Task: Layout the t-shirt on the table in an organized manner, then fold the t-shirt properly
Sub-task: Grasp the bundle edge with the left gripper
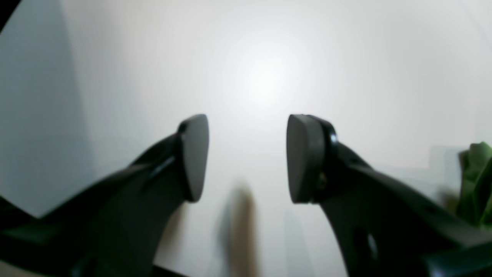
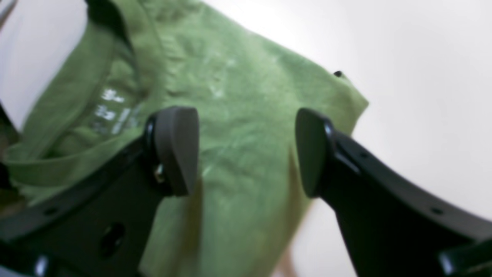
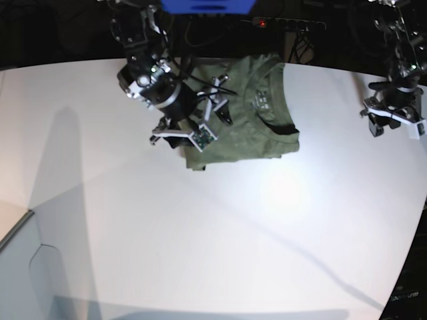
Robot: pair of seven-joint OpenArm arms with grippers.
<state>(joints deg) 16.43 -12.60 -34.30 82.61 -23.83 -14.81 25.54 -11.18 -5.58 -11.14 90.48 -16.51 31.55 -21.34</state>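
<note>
Above t-shirt (image 2: pixel 246 115), right end effector (image 2: pixel 246 154) (agape, empty)

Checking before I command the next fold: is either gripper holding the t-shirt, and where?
Nothing is held. The right gripper hangs open above the t-shirt; the left gripper is open over bare table.

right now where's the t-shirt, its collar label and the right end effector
t-shirt (image 3: pixel 257 137): base view, on the folded body fabric.
collar label (image 2: pixel 111 109): right wrist view, on the white print inside the neck.
right end effector (image 2: pixel 248 152): right wrist view, midway between its open fingertips, over the shirt.
</note>
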